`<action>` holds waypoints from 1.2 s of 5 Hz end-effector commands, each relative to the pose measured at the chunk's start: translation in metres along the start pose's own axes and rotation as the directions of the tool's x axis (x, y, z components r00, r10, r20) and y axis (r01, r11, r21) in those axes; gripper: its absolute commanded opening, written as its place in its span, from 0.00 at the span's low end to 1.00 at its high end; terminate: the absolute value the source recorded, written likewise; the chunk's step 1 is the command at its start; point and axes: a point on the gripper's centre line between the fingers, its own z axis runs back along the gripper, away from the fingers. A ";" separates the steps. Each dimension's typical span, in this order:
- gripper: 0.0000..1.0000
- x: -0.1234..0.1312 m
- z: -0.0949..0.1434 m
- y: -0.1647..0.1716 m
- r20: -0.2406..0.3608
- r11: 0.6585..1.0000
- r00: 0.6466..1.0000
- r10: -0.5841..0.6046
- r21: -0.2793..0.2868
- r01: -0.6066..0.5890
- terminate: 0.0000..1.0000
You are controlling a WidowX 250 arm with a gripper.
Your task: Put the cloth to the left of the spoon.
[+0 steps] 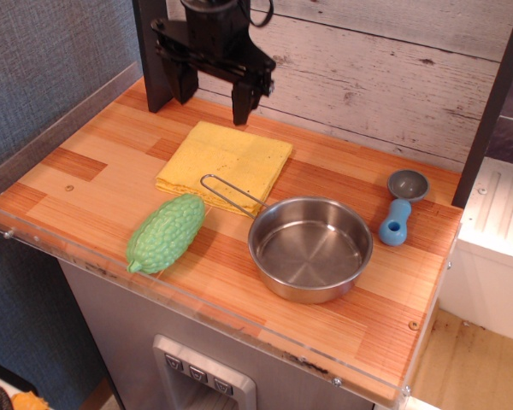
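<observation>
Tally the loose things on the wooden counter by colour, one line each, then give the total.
Yellow: 1, the cloth
Green: 1, the gourd
Steel: 1, the pan
Blue and grey: 1, the spoon
Total: 4

Yellow cloth (227, 166), light-blue-handled grey spoon (400, 207), bumpy green gourd (165, 231).

Four loose things are counted below the open fingers (241, 109): one cloth (226, 165), one gourd (166, 231), one pan (310, 248), one spoon (401, 207). One gripper (212, 96) is seen.
</observation>
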 end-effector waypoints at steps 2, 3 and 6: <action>1.00 -0.055 0.046 -0.015 0.013 0.996 1.000 -0.019 -0.092 0.020 0.00; 1.00 -0.073 0.046 -0.019 -0.005 0.990 1.000 -0.025 -0.141 0.024 0.00; 1.00 -0.083 0.045 -0.019 -0.040 0.984 0.999 -0.027 -0.175 0.020 1.00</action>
